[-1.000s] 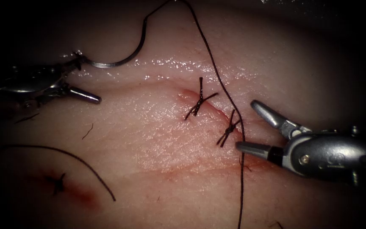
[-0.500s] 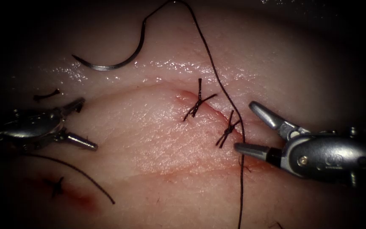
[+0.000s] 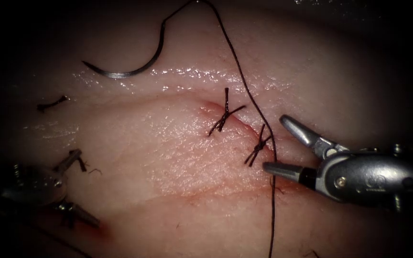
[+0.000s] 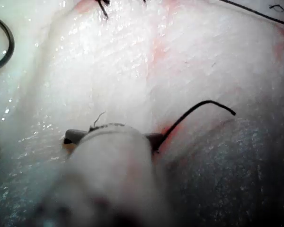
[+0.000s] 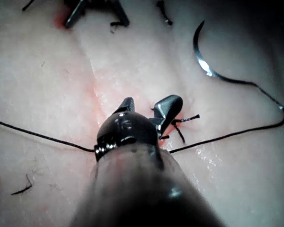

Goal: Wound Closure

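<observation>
Endoscope view shows the tissue [image 3: 168, 157] with its cut [image 3: 235, 125] crossed by two tied stitches [image 3: 224, 116], and the right tool [image 3: 274, 145] just right of the cut – jaws spread wide, empty, the thread [image 3: 244, 91] running down between them. Left tool [image 3: 75, 186] sits well left of the cut, jaws apart, gripping nothing. Needle [image 3: 130, 67] lies free on the tissue's surface above and left of the cut – thread trails from its end

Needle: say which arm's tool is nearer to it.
Left. The left tool sits open below the needle lying free on the tissue; the right tool, open, holding nothing, is farther right.
</observation>
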Controlling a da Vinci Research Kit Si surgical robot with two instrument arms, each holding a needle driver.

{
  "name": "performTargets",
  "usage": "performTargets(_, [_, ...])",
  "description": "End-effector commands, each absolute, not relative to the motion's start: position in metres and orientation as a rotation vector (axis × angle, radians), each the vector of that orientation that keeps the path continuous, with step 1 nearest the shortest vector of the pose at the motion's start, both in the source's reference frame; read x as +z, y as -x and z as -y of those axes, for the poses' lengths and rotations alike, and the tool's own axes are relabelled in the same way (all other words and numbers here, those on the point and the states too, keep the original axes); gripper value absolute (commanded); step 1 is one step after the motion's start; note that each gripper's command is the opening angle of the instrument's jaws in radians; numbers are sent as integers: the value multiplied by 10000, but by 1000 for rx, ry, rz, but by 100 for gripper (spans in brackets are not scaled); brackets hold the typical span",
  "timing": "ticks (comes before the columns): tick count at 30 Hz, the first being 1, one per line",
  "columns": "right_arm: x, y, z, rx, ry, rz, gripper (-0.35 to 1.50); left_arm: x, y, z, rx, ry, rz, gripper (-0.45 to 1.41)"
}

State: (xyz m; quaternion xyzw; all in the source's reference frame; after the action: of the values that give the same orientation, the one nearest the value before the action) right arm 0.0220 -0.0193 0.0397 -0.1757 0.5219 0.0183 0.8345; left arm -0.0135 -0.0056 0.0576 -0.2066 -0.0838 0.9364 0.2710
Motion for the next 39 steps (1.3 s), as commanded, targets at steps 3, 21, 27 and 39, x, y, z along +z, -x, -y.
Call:
performTargets(3, [401,-227,194,37,371,-1107,128,555,157,36,2562,510,153,140])
performTargets(21, [402,-231,197,29,364,-1104,126,656,236,-72,2147,1210,189,128])
performTargets(27, [404,-236,199,22,359,-1103,126,697,227,-35,2148,1135,336,131])
performTargets(39, [404,-237,200,21,358,-1101,125,636,205,60,2336,932,389,140])
